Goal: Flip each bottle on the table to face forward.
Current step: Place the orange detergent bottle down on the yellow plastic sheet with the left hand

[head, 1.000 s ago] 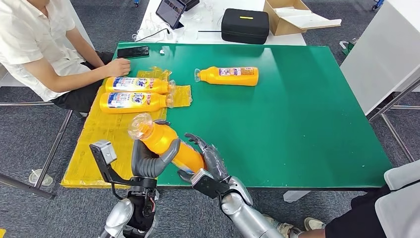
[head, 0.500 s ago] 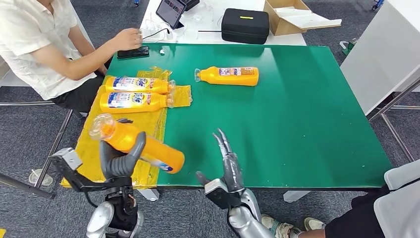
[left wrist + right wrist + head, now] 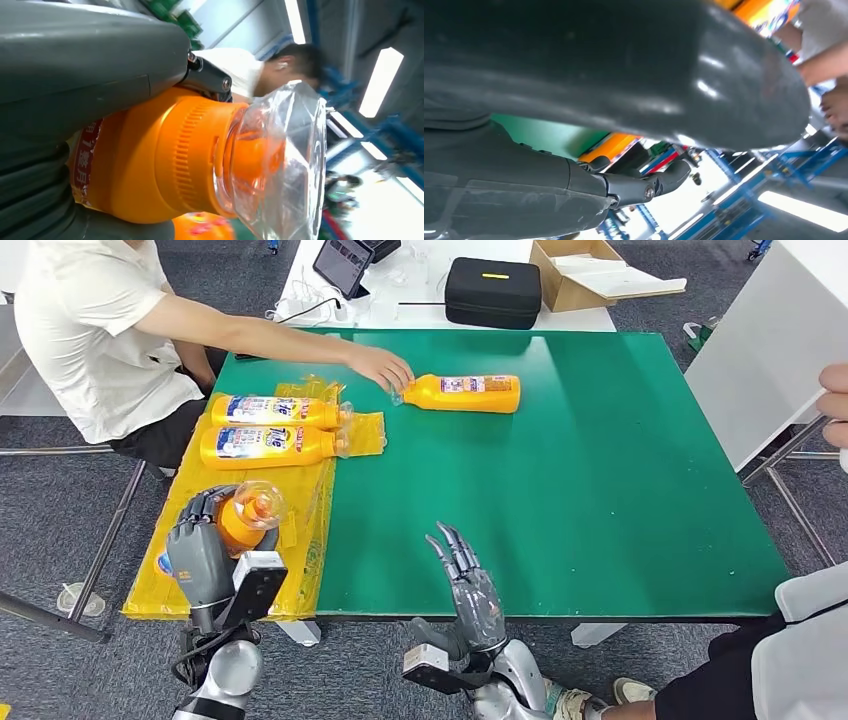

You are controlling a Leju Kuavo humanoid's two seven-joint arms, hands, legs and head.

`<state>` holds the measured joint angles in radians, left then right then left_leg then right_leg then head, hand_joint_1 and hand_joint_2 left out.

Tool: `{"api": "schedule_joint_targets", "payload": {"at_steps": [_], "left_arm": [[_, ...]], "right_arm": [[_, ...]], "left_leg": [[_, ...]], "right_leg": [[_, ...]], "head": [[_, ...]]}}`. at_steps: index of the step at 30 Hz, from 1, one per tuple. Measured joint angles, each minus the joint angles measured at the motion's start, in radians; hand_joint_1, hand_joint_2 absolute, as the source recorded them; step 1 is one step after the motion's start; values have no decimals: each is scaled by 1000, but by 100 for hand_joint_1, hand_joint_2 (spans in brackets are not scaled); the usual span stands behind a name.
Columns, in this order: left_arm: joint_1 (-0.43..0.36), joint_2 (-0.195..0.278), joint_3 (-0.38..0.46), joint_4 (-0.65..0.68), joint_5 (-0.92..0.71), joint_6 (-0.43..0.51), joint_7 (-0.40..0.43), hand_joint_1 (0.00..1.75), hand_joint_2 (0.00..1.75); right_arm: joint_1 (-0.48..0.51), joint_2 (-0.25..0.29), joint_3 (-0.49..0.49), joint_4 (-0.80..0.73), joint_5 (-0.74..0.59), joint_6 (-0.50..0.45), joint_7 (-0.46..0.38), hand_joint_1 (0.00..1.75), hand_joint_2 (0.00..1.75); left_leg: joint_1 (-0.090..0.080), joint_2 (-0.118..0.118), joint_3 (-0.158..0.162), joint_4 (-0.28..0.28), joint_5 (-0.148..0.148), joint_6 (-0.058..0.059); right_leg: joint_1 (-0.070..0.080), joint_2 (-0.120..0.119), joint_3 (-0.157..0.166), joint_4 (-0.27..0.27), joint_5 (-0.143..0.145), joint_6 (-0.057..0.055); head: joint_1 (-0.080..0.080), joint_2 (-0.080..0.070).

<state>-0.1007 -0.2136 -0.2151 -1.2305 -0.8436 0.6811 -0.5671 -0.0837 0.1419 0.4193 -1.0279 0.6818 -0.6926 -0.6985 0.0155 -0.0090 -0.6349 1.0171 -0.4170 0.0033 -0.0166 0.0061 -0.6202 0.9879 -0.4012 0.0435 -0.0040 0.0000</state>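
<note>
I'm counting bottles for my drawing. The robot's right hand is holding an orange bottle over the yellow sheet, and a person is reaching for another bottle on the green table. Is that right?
Almost. It is the left hand that grips the orange bottle over the yellow sheet, as the head view shows. The right hand holds nothing, fingers apart. The person's hand does reach the other bottle on the green table.

Head view bright, even, sharp; soft sheen on green table (image 3: 620, 460) upper middle. Both wrist views blurred, background out of focus; ceiling strip lights (image 3: 382, 82) blow out at right of frame.
</note>
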Motion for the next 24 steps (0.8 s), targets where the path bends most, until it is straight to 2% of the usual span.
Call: {"api": "schedule_joint_targets", "payload": {"at_steps": [4, 8, 12, 16, 19, 20, 23, 24], "left_arm": [[-44, -2, 24, 106, -137, 0, 29, 175, 175], [-98, 1, 19, 211, -181, -2, 79, 175, 175], [-146, 21, -25, 313, -220, -20, 143, 175, 175], [-177, 42, -70, 392, -233, -27, 167, 175, 175], [-205, 58, -94, 450, -244, -47, 185, 166, 175], [-214, 63, -102, 470, -247, -56, 189, 150, 175], [-245, 79, -125, 529, -255, -101, 194, 86, 175], [-256, 84, -134, 549, -256, -126, 194, 78, 175]], "right_arm": [[0, 10, -15, -20, -9, -2, 0, 0, 0], [-1, 16, -15, -25, -33, -2, 0, 0, 0], [-6, 16, -1, -24, -74, -2, 0, 0, 0], [-10, 16, 16, -22, -90, -2, 0, 0, 0], [-14, 16, 30, -18, -105, -2, 0, 0, 0], [-16, 16, 34, -16, -110, -2, 0, 0, 0], [-21, 16, 46, -10, -118, -2, 0, 0, 0], [-23, 15, 49, -8, -104, -2, 0, 0, 0]], "left_leg": [[0, 0, 0, 0, 0, 0], [0, 0, 0, 0, 0, 0], [0, 0, -1, 0, 0, 0], [0, 0, -1, 0, 0, 0], [0, 0, -1, 0, 0, 0], [0, 0, -1, 0, 0, 0], [0, 0, -1, 0, 0, 0], [0, 0, 0, 0, 0, 0]], "right_leg": [[0, 0, 0, 0, 0, 0], [0, 0, 0, 0, 0, 0], [0, 0, 0, 0, 0, 0], [0, 0, 0, 0, 0, 0], [0, 0, 0, 0, 0, 0], [0, 0, 0, 0, 0, 0], [0, 0, 0, 0, 0, 0], [0, 0, 0, 0, 0, 0]], "head": [[0, 0], [0, 0], [0, 0], [0, 0], [0, 0], [0, 0], [0, 0], [0, 0]]}}
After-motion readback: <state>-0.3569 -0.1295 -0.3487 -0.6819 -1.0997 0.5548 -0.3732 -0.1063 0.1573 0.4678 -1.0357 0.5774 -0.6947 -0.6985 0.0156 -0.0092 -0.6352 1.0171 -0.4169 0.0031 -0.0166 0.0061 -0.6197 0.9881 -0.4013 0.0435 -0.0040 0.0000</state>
